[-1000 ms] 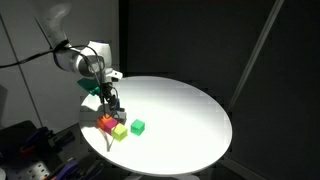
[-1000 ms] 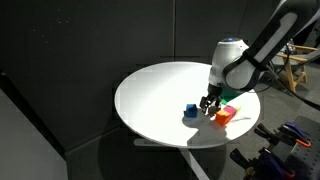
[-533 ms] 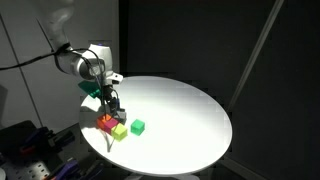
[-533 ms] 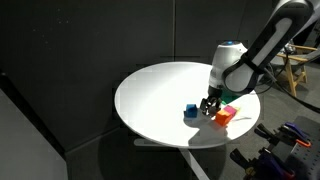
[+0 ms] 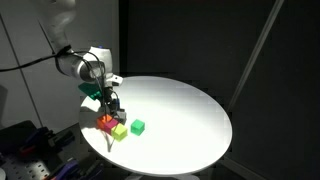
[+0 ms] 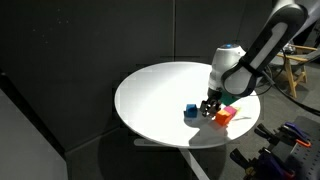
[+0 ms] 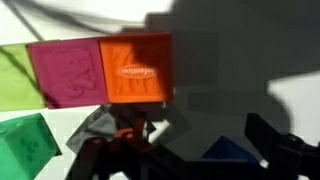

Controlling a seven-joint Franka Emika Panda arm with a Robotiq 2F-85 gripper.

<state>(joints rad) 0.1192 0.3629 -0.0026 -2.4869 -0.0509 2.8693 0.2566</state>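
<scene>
— Has anything moved in the last second?

— Hardly. The tool (image 5: 113, 104) hangs at the same spot, left of the frame's middle, low over a cluster of blocks near the left rim of the round white surface (image 5: 190, 105). Only the arm (image 5: 62, 25) at the upper left seems to have shifted a touch.

— And the jaws?

— Spread wide, as they were, with nothing between them.

— Which block is closest?

— The grey block. In the wrist view the orange block sits upper centre, just ahead of the tool, and its left side touches the magenta block (image 7: 67, 72). A yellow-green block (image 7: 10, 75) is at the left edge and a green block (image 7: 24, 146) at the lower left. The blue block (image 6: 190, 111), plain in an exterior view, is probably the dark shape in shadow at the wrist view's lower right.

— Is the tool touching any of them?

— I cannot tell; the shadow hides it.

— So what does that mean for the work?

— No block has shifted and none is lifted, so I judge no grip has begun.
</scene>
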